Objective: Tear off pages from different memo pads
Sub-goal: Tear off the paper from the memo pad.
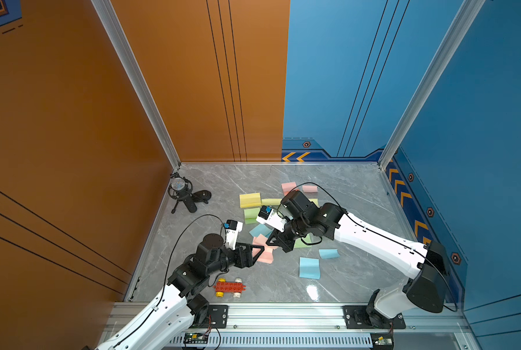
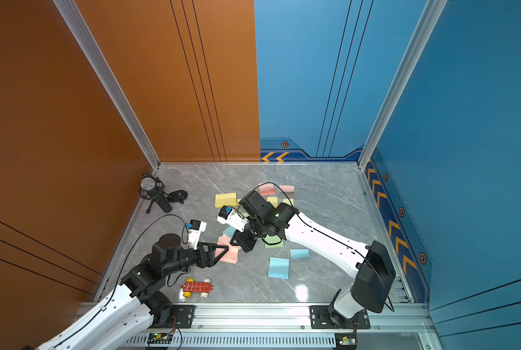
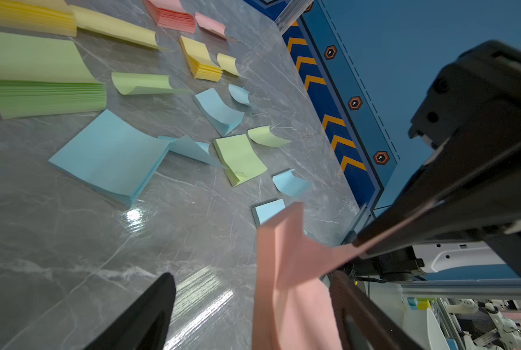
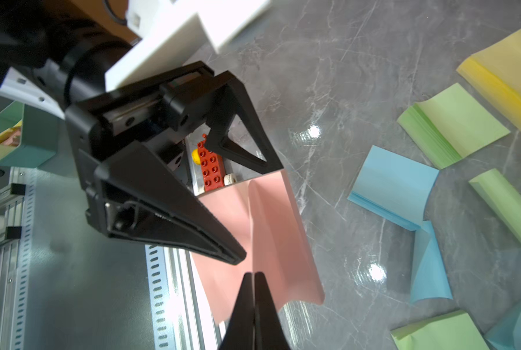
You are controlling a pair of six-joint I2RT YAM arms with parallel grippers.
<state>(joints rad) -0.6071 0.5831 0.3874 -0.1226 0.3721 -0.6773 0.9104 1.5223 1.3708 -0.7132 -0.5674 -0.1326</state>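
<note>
My right gripper (image 4: 254,274) (image 1: 268,243) is shut on the edge of a pink page (image 4: 278,230) (image 3: 301,251), which arches up off a pink memo pad (image 1: 266,257) (image 2: 232,257). My left gripper (image 4: 260,212) (image 3: 253,274) (image 1: 259,255) stands open over that pad. One fingertip is at the pad's corner, and the other is clear of it in the left wrist view. Other memo pads lie around: yellow (image 1: 249,200), green (image 1: 251,215), blue (image 1: 309,268) and pink (image 1: 289,186). Loose curled pages include a blue one (image 1: 328,253) and a green one (image 3: 145,83).
A red toy brick car (image 1: 229,288) sits near the front rail (image 1: 283,313), just in front of my left wrist. A microphone on a small tripod (image 1: 180,194) stands at the back left. Pads and sheets crowd the middle of the marble table (image 1: 344,188).
</note>
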